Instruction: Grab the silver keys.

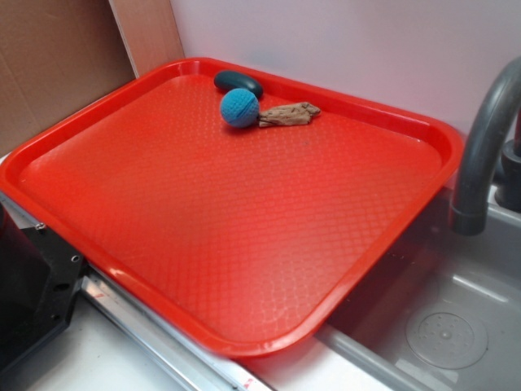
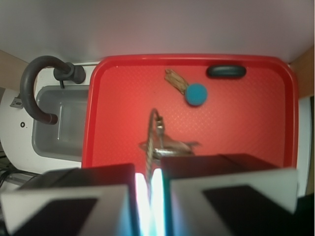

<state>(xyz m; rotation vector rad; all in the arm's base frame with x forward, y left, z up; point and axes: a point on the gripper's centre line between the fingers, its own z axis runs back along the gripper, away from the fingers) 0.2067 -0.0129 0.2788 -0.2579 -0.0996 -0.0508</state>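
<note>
In the wrist view, going left to right: a dark grey curved tap (image 2: 30, 86) arches over a grey plastic sink basin (image 2: 56, 128) at about nine o'clock. Beside it lies the red textured plastic tray (image 2: 236, 132). On its far part rest a crumpled tan scrap of fabric (image 2: 174, 80) at twelve o'clock, a round teal knitted ball (image 2: 196, 94) just beside it, and a dark oval pebble-like object (image 2: 226, 71) at one o'clock by the rim.

The gripper (image 2: 150, 184) fills the bottom edge at six o'clock, its two pale fingers (image 2: 69, 199) drawn almost together with only a bright slit between. A thin wire ring rises out of that slit, and the silver keys (image 2: 165, 146), flat grey metal blades fanned sideways, sit just beyond the fingertips, over the tray's middle. The jaws are pinched on the ring.

The exterior view shows no keys on the tray, which suggests the bunch hangs lifted. The grasp step looks done; the next move calls for keeping the pinch firm, since a thin ring could slip.
</note>
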